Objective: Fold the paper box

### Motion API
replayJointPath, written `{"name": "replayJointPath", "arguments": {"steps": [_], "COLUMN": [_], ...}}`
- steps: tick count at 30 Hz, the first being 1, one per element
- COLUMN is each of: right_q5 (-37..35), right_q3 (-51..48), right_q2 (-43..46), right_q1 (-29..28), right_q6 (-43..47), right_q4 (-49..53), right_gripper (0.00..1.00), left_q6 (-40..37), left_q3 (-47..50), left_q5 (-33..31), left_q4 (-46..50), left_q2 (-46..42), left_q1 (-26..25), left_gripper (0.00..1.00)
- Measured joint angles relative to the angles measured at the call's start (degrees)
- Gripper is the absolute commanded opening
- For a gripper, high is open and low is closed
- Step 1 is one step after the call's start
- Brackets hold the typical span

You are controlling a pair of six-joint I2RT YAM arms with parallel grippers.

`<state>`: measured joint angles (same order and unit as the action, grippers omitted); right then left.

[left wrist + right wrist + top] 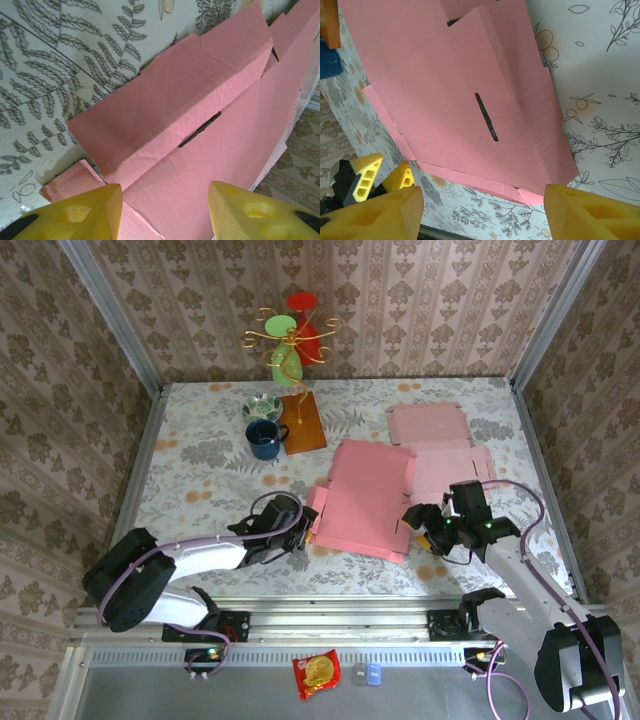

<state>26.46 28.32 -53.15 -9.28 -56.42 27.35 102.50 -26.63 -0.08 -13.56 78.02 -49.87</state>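
The pink paper box (365,500) lies unfolded on the floral table, its big panel flat. In the left wrist view its left side flap (170,95) stands up at a slant, with a slot (200,129) along the crease. My left gripper (300,525) is at the box's near left edge, its yellow fingers (90,210) apart over the pink panel and nothing pinched between them. My right gripper (425,525) hovers open by the near right corner (545,190). A slot (486,116) shows in the panel below it.
Another pink flat sheet (440,445) lies behind the right arm. A blue mug (265,438), a wooden board (303,422) and a small bowl (262,406) stand at the back left, in front of a gold stand (292,335). The table's near edge (330,585) is close.
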Motion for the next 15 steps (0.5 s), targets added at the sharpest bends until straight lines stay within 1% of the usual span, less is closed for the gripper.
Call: {"name": "replayJointPath", "arguments": {"steps": [15], "right_q5": [0.92], "right_q3": [-0.44], "right_q2": [0.07], "right_q1": [0.0], "right_q6": [-2.14], "right_q4": [-0.66], "right_gripper": [0.65], "left_q6": [2.36], "left_q3": [0.66], "left_q5": [-0.39], "left_q4": [-0.17], "left_q2": [1.11], "left_q1": [0.0], "left_gripper": [0.48]}}
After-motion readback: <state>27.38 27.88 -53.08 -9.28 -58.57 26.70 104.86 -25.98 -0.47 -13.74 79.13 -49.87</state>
